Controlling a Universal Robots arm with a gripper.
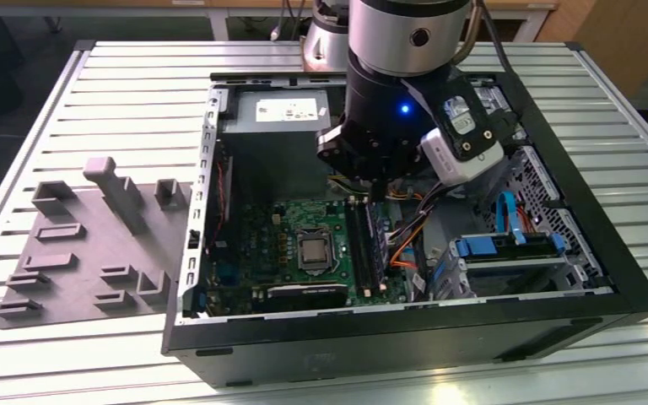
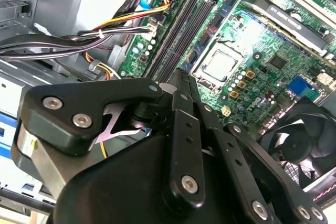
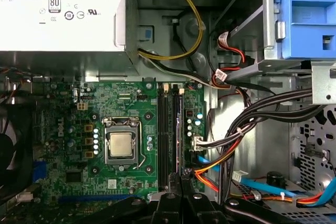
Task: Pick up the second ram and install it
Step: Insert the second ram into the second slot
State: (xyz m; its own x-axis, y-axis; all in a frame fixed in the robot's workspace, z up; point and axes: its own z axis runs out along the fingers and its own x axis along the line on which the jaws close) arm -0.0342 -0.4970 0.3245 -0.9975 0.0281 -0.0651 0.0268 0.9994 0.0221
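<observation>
Gripper (image 1: 378,196) sits low over the green motherboard (image 1: 290,245), right above its long black memory slots (image 3: 169,135). Its fingers are shut, pinching the second ram. Judging by that, the second ram is above the slots, not yet seated.

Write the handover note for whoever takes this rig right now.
Gripper: shut, the second ram between its fingers, low inside the open case over the motherboard's long slots.
Second ram: held by the gripper above the slots; not yet in one.
Grey holder tray: on the table beside the case, no stick seen in it.
Done: pickup, it seems.
Left: lower the ram into its slot and seat it.
</observation>
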